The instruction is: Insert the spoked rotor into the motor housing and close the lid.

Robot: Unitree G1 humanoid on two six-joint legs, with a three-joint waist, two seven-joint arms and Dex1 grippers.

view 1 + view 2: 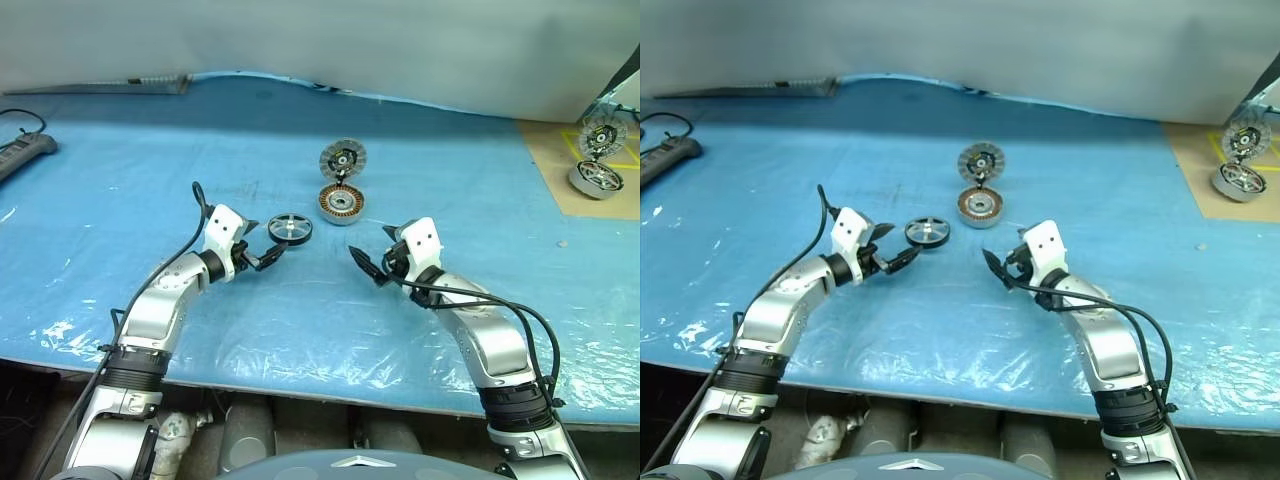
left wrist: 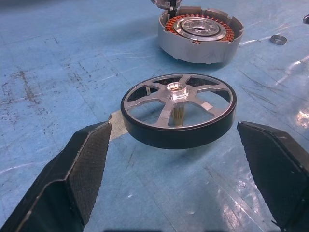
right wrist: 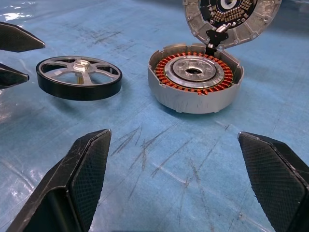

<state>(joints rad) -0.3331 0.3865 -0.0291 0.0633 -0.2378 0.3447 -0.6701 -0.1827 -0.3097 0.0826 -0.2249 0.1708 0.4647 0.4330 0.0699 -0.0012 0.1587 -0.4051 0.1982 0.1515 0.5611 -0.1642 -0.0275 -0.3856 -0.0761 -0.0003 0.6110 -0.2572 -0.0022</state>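
Centrally on the blue surface (image 1: 120,200) the motor housing (image 1: 341,205) is seen, its lid (image 1: 342,159) raised upright behind it. Left end effector (image 1: 272,256) is spread wide just short of the spoked rotor (image 1: 290,229); right end effector (image 1: 366,266) is spread wide, holding nothing.

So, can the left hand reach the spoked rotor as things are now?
Probably yes. The left hand is open and points at the spoked rotor, which lies flat on the blue sheet just ahead, between its fingers' line. Nothing lies between them; the motor housing sits farther back.
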